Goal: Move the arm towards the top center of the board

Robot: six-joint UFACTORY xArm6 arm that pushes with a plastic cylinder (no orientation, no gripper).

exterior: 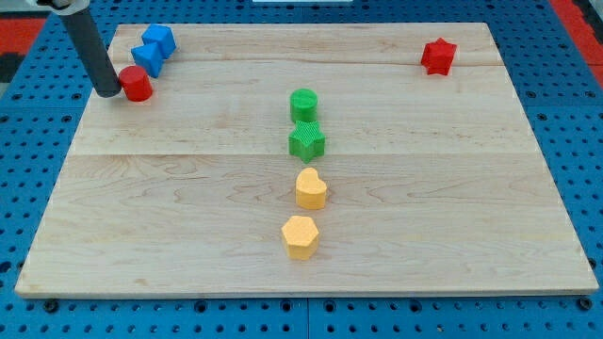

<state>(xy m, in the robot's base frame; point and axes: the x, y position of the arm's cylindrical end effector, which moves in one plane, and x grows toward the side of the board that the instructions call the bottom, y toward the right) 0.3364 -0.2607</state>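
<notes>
One dark rod makes up the end effector, and my tip (108, 93) rests on the table (188, 235) in the upper left of the frame, just left of the red cylinder (138, 84), touching it or nearly so; having no jaws, it grasps nothing. Just above and right of that cylinder sit two blue blocks (154, 49), packed against each other. The goal, the top centre of the board, is bare wood well to the right of my tip. I judge the main risk to be a straight sweep rightward: it would shove the red cylinder along and perhaps knock the blue pair, so the tip should first clear it. Counted: two red pieces, the cylinder and a red star (438, 56) at upper right; two blue; two green, a green cylinder (303, 104) above a green star (306, 140); two yellow, a yellow heart (311, 188) above a yellow hexagon (300, 236).
</notes>
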